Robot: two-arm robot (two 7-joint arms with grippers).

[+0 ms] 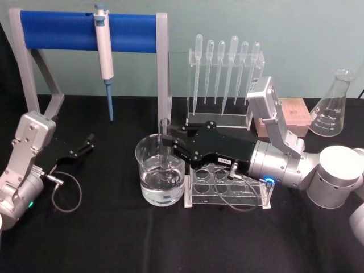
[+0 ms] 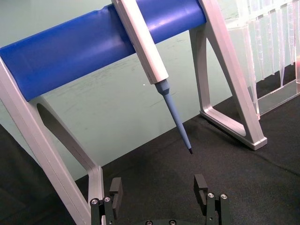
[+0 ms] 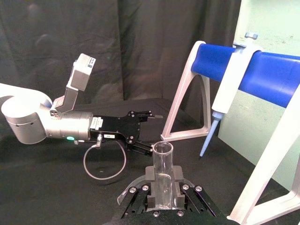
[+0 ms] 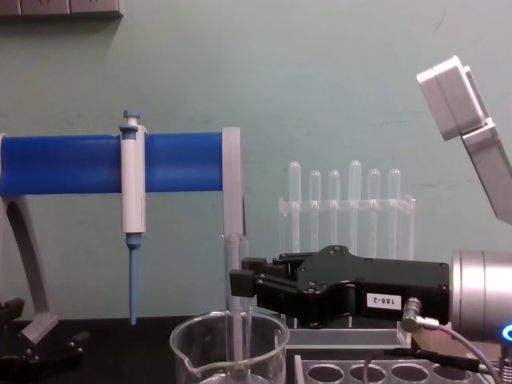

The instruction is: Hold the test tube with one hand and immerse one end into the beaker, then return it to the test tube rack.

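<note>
Test tube (image 1: 165, 126), clamped in our right gripper (image 1: 168, 142), dips into the beaker (image 1: 149, 170); rack (image 1: 205, 183) return is pending; left gripper (image 2: 158, 190) rests wide.

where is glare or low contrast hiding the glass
Head view: bright highlights on the beaker rim and water; the test tube fades against the right end effector gripping it. Chest view: the tube nearly see-through against the green wall. Right wrist view: dark curtain makes its rim stand out. Left wrist view: evenly lit; left end effector open.
</note>
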